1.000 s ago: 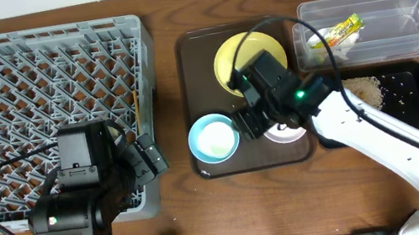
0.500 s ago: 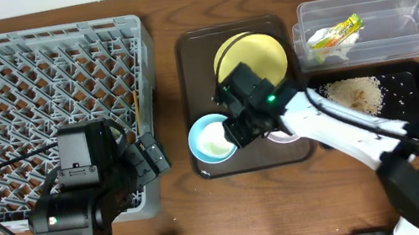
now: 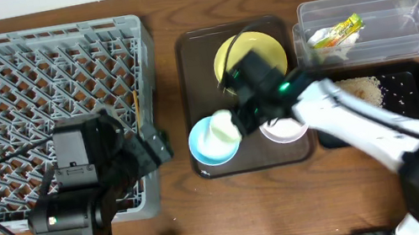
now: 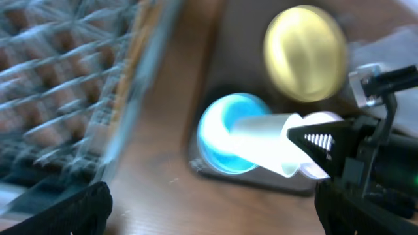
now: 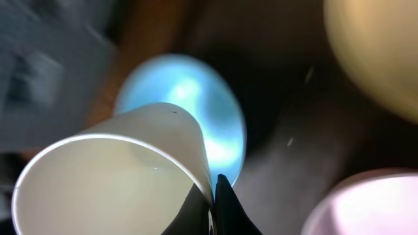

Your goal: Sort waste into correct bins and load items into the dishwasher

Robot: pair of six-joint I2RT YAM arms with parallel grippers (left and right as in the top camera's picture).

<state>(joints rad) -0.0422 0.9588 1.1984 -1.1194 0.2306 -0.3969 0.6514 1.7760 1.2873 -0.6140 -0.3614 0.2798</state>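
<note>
My right gripper (image 3: 237,120) is shut on the rim of a white cup (image 3: 223,124), which is tipped on its side just above the light blue bowl (image 3: 207,145). In the right wrist view the cup (image 5: 111,176) has its wall pinched between my fingers (image 5: 212,202), with the blue bowl (image 5: 196,98) behind it. The yellow plate (image 3: 254,52) and the white bowl (image 3: 284,129) sit on the dark brown tray (image 3: 190,52). My left gripper (image 3: 159,147) is open beside the grey dish rack (image 3: 42,86), and holds nothing (image 4: 209,209).
The clear tub (image 3: 397,13) at the back right holds the wrapper (image 3: 336,30) with white paper. In front of it the black tray (image 3: 416,100) holds rice grains (image 3: 363,90). Bare wooden table lies between the rack and the brown tray.
My right gripper moved left from over the white bowl to the blue bowl and shut on the cup's rim. The cup now tilts. The left arm has turned slightly.
</note>
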